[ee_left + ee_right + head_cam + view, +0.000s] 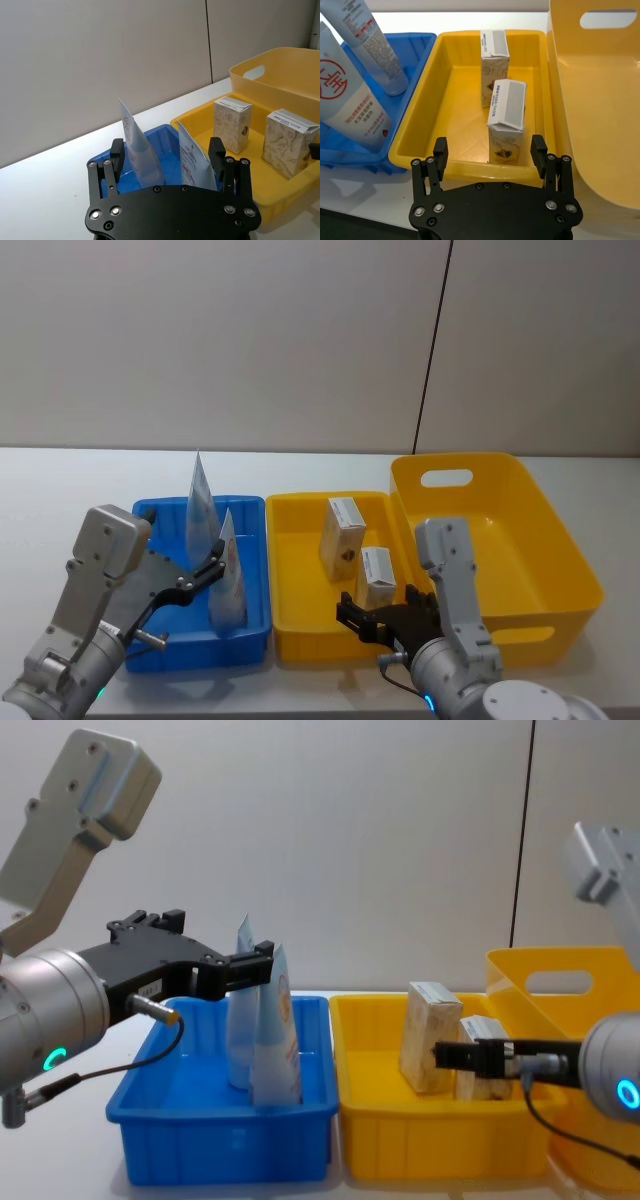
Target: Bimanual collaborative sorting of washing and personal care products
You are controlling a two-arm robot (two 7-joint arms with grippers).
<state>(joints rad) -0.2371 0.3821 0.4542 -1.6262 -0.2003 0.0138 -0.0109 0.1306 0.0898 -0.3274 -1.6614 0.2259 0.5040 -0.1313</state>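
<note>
Two white and pale-blue squeeze tubes stand in the blue tray [160, 508]: a tall one [200, 502] at the back and a nearer one [228, 580]. My left gripper [212, 565] hovers open just beside the nearer tube [194, 161], its fingers [117, 155] spread wide, touching neither it nor the back tube [137, 150]. Two cream boxes stand in the yellow tray [295, 580], one farther [343, 537] and one nearer [378, 576]. My right gripper [489, 152] is open at the tray's near rim, facing the nearer box [506, 122] without touching it.
A large yellow handled basket [530, 540] stands against the yellow tray's right side. The two trays sit side by side on a white table [80, 480], with a grey wall behind. Bare table lies left of the blue tray.
</note>
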